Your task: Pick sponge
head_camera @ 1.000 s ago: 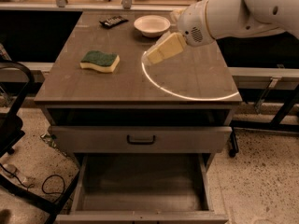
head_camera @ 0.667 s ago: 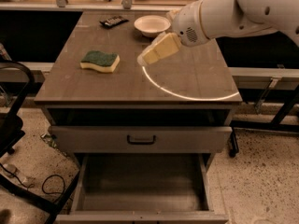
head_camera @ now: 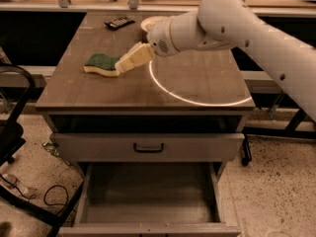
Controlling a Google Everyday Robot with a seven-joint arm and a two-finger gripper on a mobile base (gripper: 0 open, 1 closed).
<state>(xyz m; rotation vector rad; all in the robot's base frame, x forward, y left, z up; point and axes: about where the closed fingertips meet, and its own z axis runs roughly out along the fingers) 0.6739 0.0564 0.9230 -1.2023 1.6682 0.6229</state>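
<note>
The sponge, dark green on top with pale yellow foam below, lies flat on the left half of the brown table. My gripper, with pale yellow fingers, reaches in from the right on the white arm. Its tips are right at the sponge's right end and cover that edge. I cannot tell whether they touch it.
A white bowl stands at the back behind the arm, mostly hidden. A black remote lies at the back left. A bright ring of light marks the tabletop. The bottom drawer is pulled open. A black chair stands at the left.
The arm has swung left across the table, bringing the gripper from the middle of the table to the sponge's right end. The sponge has not moved.
</note>
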